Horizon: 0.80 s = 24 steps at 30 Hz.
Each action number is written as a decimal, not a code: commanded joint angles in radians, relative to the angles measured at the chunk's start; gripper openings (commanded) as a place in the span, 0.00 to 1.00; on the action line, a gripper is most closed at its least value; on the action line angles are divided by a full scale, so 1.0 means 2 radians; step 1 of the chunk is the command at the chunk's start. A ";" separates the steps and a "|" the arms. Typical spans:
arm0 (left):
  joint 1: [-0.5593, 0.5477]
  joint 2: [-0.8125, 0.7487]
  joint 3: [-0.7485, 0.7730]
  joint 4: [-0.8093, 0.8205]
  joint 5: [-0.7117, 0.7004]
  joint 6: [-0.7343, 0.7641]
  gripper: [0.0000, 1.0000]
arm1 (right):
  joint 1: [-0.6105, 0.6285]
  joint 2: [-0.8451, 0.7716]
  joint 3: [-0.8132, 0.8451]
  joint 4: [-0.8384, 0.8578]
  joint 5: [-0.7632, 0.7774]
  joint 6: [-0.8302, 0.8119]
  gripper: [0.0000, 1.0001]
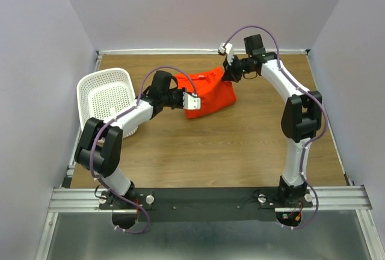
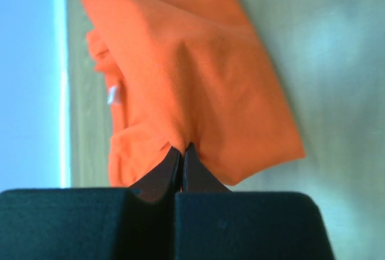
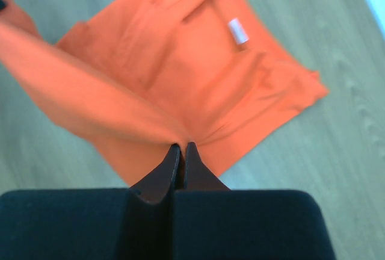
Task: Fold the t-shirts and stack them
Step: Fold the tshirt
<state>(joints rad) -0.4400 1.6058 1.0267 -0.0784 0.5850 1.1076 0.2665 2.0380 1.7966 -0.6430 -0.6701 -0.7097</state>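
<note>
— Where does the t-shirt (image 1: 207,94) sit?

— On the desk (image 1: 240,151), toward the far side between the two arms, half-folded and partly lifted. The white basket (image 1: 108,94) stands apart at the left.

— And the claws?

— The left claw (image 2: 181,151) is pinched tight on a fold of orange cloth. The right claw (image 3: 181,148) is the same, jaws together with fabric caught at the tips.

— Why hold two spots at once?

— I judge they mean to stretch an edge taut between them, so the cloth can be laid over in a fold. One grip alone would let it hang in a lump.

— What does the overhead view miss?

— The pinches themselves. The wrist views show cloth drawn right into the closed tips. The right wrist view also shows the white neck label (image 3: 238,31) and the body of the shirt lying on the wood beneath a lifted flap.

— And what do the wrist views miss?

— How the arms stand to each other, and the basket. Only the overhead view gives that.

— How far along is the task?

— Well along with this shirt, I'd say: the sides are folded in and it is being folded over.
</note>
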 commanded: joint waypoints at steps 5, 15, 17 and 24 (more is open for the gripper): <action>0.050 0.053 0.061 0.079 0.004 -0.010 0.00 | -0.003 0.092 0.129 0.086 0.054 0.101 0.01; 0.074 0.074 0.050 0.247 -0.029 -0.056 0.00 | -0.003 0.167 0.193 0.178 0.056 0.158 0.01; 0.074 0.093 0.072 0.248 -0.048 -0.059 0.00 | -0.003 0.184 0.205 0.206 0.064 0.178 0.00; 0.074 0.137 0.116 0.233 -0.069 -0.048 0.00 | -0.003 0.224 0.252 0.216 0.067 0.196 0.01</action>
<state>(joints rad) -0.3016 1.8660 1.2301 0.3729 0.4644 1.0077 0.2684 2.4729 2.2852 -0.2626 -0.5610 -0.3420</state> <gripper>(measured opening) 0.014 0.015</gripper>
